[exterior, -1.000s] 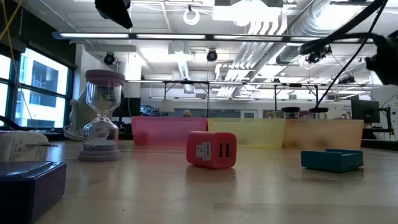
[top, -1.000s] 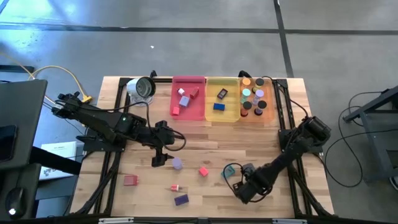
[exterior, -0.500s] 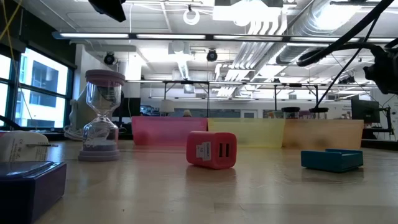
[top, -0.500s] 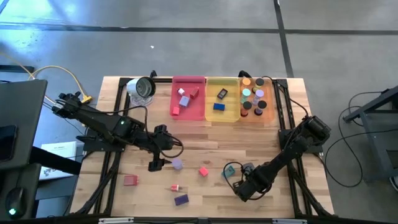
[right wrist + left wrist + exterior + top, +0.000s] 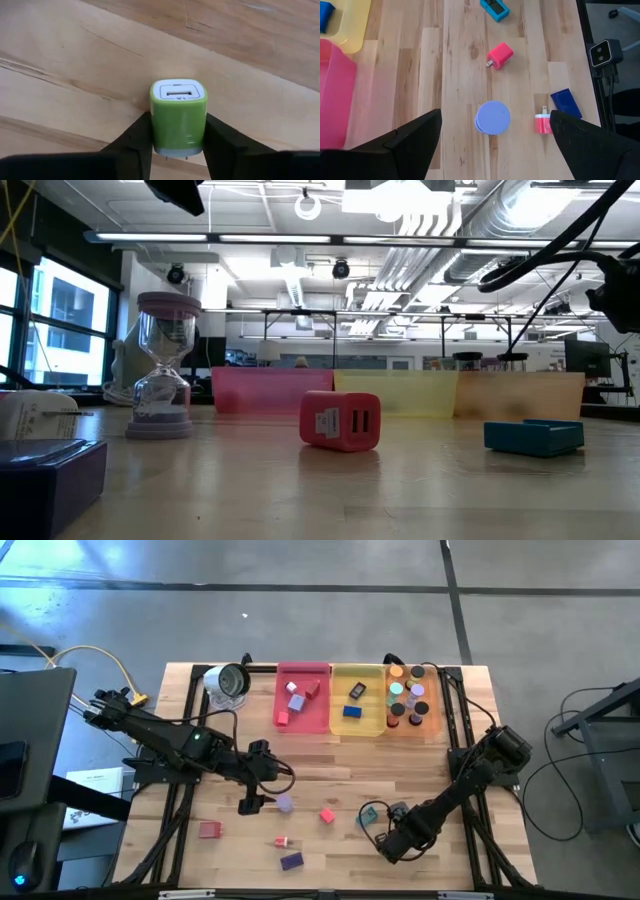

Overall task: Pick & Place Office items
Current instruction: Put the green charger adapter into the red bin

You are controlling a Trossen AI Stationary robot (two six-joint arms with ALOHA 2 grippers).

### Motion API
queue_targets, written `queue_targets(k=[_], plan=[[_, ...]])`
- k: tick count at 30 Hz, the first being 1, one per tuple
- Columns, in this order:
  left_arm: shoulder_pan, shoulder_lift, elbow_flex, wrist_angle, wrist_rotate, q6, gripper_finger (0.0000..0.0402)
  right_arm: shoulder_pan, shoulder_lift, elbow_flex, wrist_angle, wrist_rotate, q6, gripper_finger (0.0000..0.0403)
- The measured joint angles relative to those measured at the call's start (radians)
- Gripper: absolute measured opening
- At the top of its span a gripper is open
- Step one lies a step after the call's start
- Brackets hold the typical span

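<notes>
While my right gripper [image 5: 178, 150] sits low near the table's front edge, right of centre, its two fingers [image 5: 135, 140] press both sides of a green charger block [image 5: 178, 116] — clamped on it, USB port facing the wrist camera, prongs at the wood. My left gripper [image 5: 490, 145] hangs over the middle of the table [image 5: 330, 760], fingers spread wide and holding nothing; a lavender cylinder [image 5: 492, 118] stands well below them on the boards, touching neither. Past it the left wrist view shows a pink charger block [image 5: 499, 54], a teal block [image 5: 495, 8], a small red-and-white plug [image 5: 543, 122] and a dark blue block [image 5: 565, 101] just beside that plug. From above, a red block [image 5: 209, 830] lies toward the front-left corner, apart from the rest. Along the back edge three trays stand side by side — pink tray [image 5: 303, 725] with a few red and lavender pieces, yellow tray [image 5: 357, 728] with a blue block and a black gadget, orange tray [image 5: 432, 725] packed with upright hourglasses. A round silver-and-white object [image 5: 230, 681] is at the back, left of the pink tray. Low view: an hourglass [image 5: 162, 366] stands upright on the left, the pink charger mid-table, the teal block to the right, trays behind.
</notes>
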Motion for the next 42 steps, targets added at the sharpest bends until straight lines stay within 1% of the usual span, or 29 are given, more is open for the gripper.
queue_targets(k=[3,7,10,13,17,21,25,27,30,33,36,38,42], plan=[[0.0,0.0,0.0,0.0,0.0,-0.001,0.0363,0.0,-0.002,0.0,0.009,0.003,-0.01,0.0121],[0.0,0.0,0.0,0.015,0.0,-0.041,0.0363,-0.006,-0.031,0.023,0.012,0.042,-0.045,0.0121],[0.0,0.0,0.0,0.027,-0.002,-0.046,0.0363,-0.019,-0.081,0.052,0.009,0.119,-0.082,0.0121],[0.0,0.0,0.0,0.052,-0.017,-0.048,0.0363,-0.05,-0.13,0.094,0.005,0.245,-0.15,0.0121],[0.0,0.0,0.0,0.1,-0.047,-0.03,0.0363,-0.103,-0.196,0.164,0.009,0.411,-0.322,0.0121],[0.0,0.0,0.0,0.186,-0.068,-0.029,0.0363,-0.147,-0.217,0.236,0.033,0.536,-0.559,0.0121],[0.0,0.0,0.0,0.318,-0.089,-0.029,0.0363,-0.174,-0.218,0.298,0.083,0.643,-0.79,0.0121],[0.0,0.0,0.0,0.399,-0.099,-0.023,0.0363,-0.187,-0.217,0.323,0.146,0.697,-0.904,0.0121],[0.0,0.0,0.0,0.527,-0.106,0.022,0.0363,-0.203,-0.217,0.354,0.204,0.776,-1.073,0.0121],[0.0,0.0,0.0,0.647,-0.106,0.08,0.0363,-0.217,-0.217,0.381,0.203,0.841,-1.21,0.0121],[0.0,0.0,0.0,0.714,-0.106,0.127,0.0363,-0.237,-0.221,0.389,0.202,0.88,-1.35,0.0121],[0.0,0.0,0.0,0.735,-0.108,0.15,0.0363,-0.254,-0.232,0.389,0.216,0.882,-1.422,0.0121],[0.006,0.0,0.0,0.758,-0.175,0.161,0.0363,-0.29,-0.242,0.391,0.327,0.883,-1.599,0.0121]])
